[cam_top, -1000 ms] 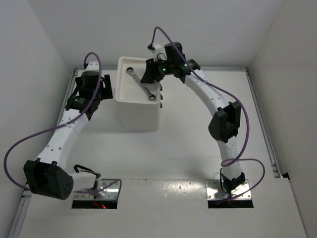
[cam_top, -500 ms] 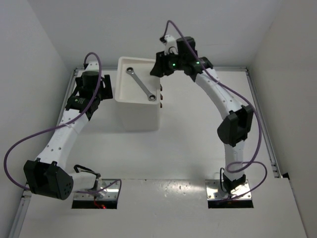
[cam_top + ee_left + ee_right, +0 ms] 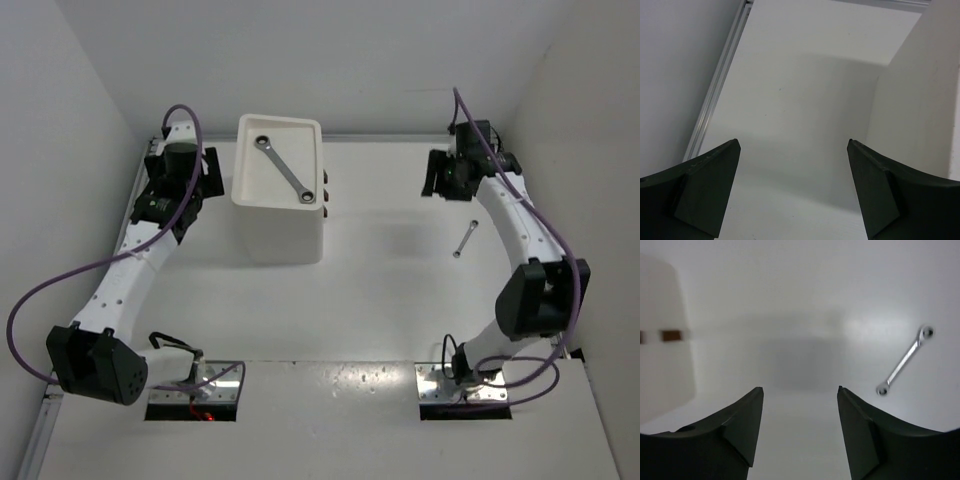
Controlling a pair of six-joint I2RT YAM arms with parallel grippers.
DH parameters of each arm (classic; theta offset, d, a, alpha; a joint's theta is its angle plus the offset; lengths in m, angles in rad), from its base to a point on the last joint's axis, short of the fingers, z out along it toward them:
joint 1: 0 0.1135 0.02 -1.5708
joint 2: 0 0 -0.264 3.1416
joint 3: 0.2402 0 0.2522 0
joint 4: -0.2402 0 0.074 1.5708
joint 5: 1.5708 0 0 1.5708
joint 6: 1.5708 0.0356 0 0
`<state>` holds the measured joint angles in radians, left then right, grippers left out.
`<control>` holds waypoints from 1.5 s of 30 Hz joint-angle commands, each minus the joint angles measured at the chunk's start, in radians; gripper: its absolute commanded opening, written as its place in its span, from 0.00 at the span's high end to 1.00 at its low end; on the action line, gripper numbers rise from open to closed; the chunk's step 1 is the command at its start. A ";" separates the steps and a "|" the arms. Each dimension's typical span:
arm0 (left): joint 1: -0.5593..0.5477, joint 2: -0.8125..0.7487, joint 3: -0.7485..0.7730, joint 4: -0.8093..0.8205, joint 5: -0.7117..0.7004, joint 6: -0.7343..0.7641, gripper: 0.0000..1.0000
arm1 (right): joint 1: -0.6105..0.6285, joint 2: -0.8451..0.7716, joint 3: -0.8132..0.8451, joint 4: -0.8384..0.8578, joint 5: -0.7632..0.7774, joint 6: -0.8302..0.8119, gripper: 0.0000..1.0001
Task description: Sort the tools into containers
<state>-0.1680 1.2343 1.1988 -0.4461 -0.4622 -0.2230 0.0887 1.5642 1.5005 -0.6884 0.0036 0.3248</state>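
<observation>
A white table (image 3: 380,290) walled in by pale panels carries a white plastic drawer unit (image 3: 285,235) at its far left. Two white robot arms rise from the near edge and reach to opposite sides.

The left arm (image 3: 125,265) runs up the left side of the table. The left gripper (image 3: 792,142) hangs just beside the unit's left wall, its dark fingers (image 3: 705,185) spread wide over bare tabletop with nothing between them.

The right arm (image 3: 525,230) bends up along the right side, well apart from the drawer unit. The right gripper (image 3: 800,388) hovers above the table, its fingers (image 3: 737,425) likewise parted and empty.

One slim silver wrench (image 3: 283,170) lies diagonally in the recessed tray on top of the unit, its ring end toward the far left corner. A second silver wrench (image 3: 464,240) lies flat on the open table near the right gripper, seen from the right wrist camera ahead and to the right of the fingers and touching neither.

Small dark brown knobs (image 3: 325,192) show on the unit's right-facing front.
</observation>
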 commanded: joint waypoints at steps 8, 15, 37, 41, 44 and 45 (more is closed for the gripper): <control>0.013 -0.072 -0.034 0.049 -0.044 -0.038 0.05 | -0.190 0.234 -0.082 -0.218 -0.080 0.088 0.51; 0.013 -0.081 -0.100 0.079 -0.066 -0.026 0.05 | -0.314 0.425 -0.034 -0.243 -0.071 0.125 0.56; 0.022 -0.041 -0.100 0.089 -0.026 -0.035 0.05 | -0.403 0.668 0.173 -0.281 -0.063 0.114 0.60; 0.022 -0.041 -0.100 0.089 -0.026 -0.035 0.05 | -0.414 0.688 0.182 -0.281 -0.063 0.105 0.60; 0.022 -0.032 -0.110 0.089 -0.026 -0.035 0.05 | -0.425 0.712 0.191 -0.281 -0.054 0.105 0.60; 0.022 -0.032 -0.110 0.089 -0.026 -0.035 0.05 | -0.425 0.712 0.191 -0.281 -0.054 0.105 0.61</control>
<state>-0.1570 1.1973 1.0939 -0.3939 -0.4923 -0.2481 -0.3199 2.2471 1.6585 -0.9672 -0.0616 0.4339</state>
